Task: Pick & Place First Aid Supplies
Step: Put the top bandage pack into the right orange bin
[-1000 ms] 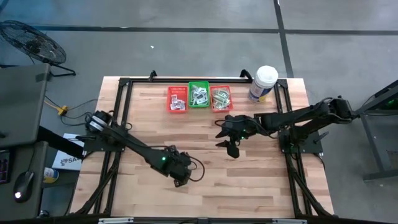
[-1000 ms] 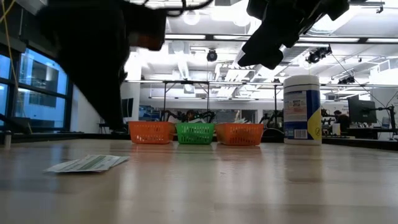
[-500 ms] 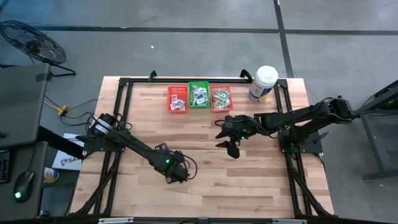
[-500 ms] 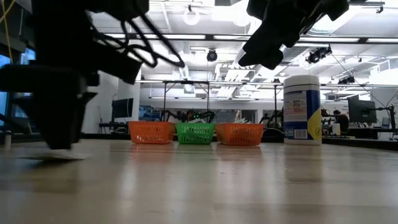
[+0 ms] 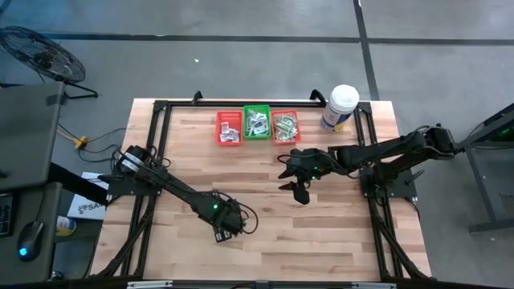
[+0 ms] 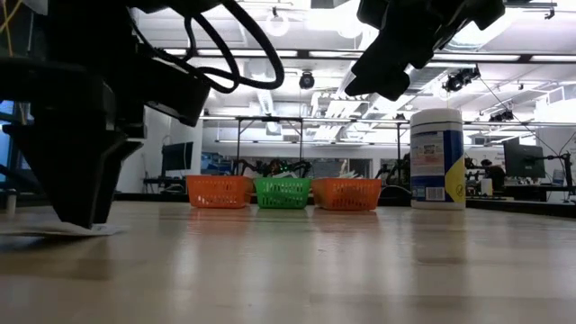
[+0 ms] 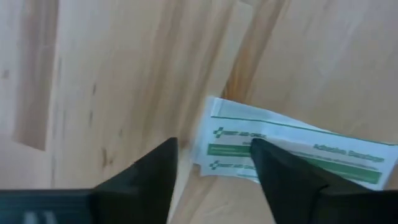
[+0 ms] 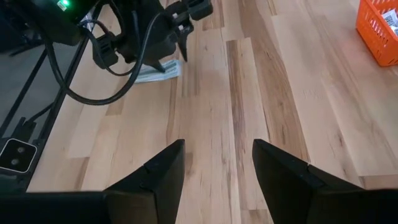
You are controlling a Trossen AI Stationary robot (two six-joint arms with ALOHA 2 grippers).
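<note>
Green-and-white strip packets [image 7: 298,152] lie flat on the wooden table near its front left, also seen in the low view [image 6: 54,230] and the right wrist view [image 8: 158,71]. My left gripper [image 7: 214,171] points straight down at them, fingers apart, tips at the table top [image 6: 76,216]. One end of the packets lies between the fingers. My right gripper [image 5: 299,191] hangs open above the table's right middle, with nothing between its fingers [image 8: 217,168]. My left gripper comes from above, pointing down, its fingers standing on either side of the packets' end [image 7: 233,152]. One finger [image 7: 280,177] covers part of the packets. Whether it touches them I cannot tell. The packets lie flat on the table.
At the far edge stand a red basket [image 5: 229,128], a green basket [image 5: 257,123] and another red one [image 5: 285,127], each with packets in it. A white tub with a blue label [image 5: 340,107] stands to their right. Bare wood lies between the arms.
My left gripper has come down to the table and a little toward the left and near edges, tipping until it points straight down over the packets. In the low view the packets now lie farther toward the table's left than before.
</note>
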